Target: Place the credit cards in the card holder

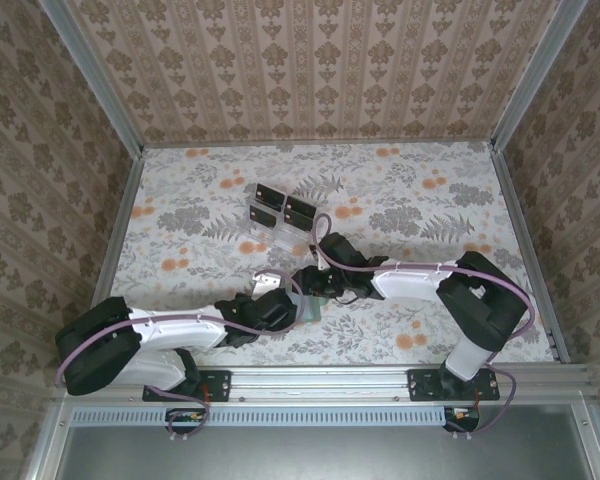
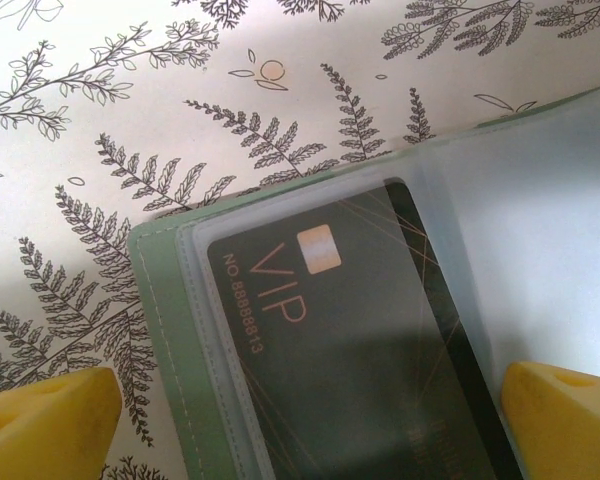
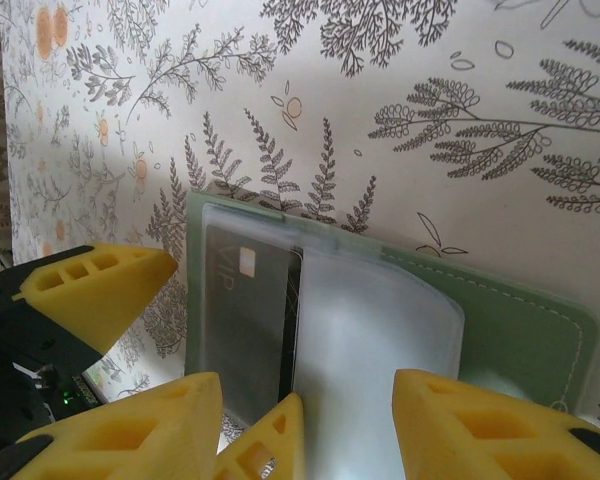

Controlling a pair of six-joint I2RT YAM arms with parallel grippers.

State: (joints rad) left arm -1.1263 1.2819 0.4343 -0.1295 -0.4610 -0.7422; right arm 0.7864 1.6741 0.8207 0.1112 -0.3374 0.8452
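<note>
Left pincer (image 2: 305, 420) wide open, right pincer (image 3: 325, 425) half open, both empty: press the card (image 2: 360, 340) toward the card holder (image 2: 165, 300)'s nine-o'clock seam.

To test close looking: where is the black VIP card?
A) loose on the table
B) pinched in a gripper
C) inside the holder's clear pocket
C: the card lies behind the clear film of the green holder.
</note>
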